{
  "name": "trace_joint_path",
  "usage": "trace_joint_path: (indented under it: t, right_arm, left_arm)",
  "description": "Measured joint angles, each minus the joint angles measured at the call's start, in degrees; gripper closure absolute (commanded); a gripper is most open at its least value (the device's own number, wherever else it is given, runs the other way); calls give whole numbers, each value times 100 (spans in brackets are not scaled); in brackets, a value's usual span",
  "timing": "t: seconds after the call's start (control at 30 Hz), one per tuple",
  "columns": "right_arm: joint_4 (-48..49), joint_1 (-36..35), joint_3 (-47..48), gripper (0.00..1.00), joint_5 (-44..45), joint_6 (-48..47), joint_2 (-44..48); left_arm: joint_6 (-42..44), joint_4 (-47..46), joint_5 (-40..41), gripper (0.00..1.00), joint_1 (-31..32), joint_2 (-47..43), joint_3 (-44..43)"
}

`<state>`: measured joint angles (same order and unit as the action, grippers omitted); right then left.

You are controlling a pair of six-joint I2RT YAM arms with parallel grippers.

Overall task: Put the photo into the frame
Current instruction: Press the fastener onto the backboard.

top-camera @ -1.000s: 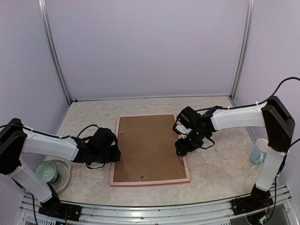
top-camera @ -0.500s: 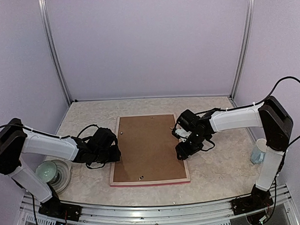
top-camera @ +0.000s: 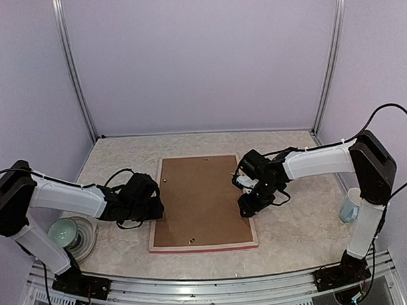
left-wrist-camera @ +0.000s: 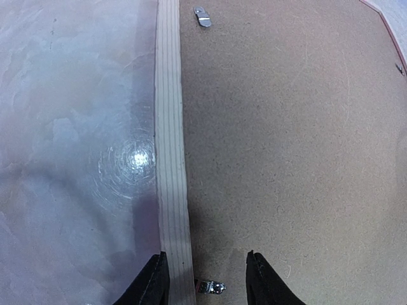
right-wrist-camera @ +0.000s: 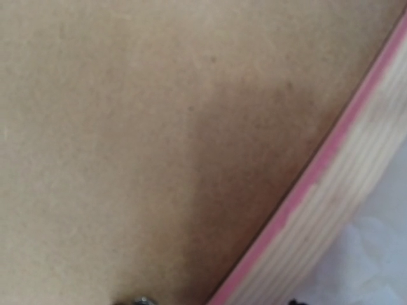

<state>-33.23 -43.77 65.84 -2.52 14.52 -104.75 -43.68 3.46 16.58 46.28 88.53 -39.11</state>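
The frame (top-camera: 203, 247) lies face down in the middle of the table, its pale back rail (left-wrist-camera: 168, 127) and pink edge (right-wrist-camera: 343, 197) showing. A brown backing board (top-camera: 198, 199) fills it. The photo is hidden. My left gripper (top-camera: 152, 209) sits low at the frame's left rail. Its jaws are open and straddle the rail and a small metal clip (left-wrist-camera: 210, 287). My right gripper (top-camera: 247, 206) hovers close over the frame's right edge. Only the very tips show in the right wrist view, set apart, with board and pink edge between them.
A green bowl (top-camera: 62, 232) rests on a plate (top-camera: 87, 238) at the near left, behind my left arm. A pale mug (top-camera: 351, 205) stands at the right by the wall. Another metal clip (left-wrist-camera: 202, 16) sits farther along the left rail.
My right gripper has shifted slightly toward the near side and down over the frame's right edge, and its jaws have narrowed a little. The left arm and the frame have not moved.
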Motion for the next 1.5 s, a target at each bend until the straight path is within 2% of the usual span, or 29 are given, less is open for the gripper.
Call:
trace_joint_path:
  t: [0.3,0.53,1.03,1.5]
  right_arm:
    - [9,0,0,50,0,4,2]
    - [4,0,2,43,20,2,2]
    - [11,79,-2,43,-278,7,352]
    - [-15,109,-127,44,-87,0,164]
  left_arm:
    - [-2,-33,4,58,0,4,20]
    - [-2,-66,15,58,4,2,39]
    - [-2,-138,24,58,7,-9,83]
    - [-2,-160,26,58,7,-11,96]
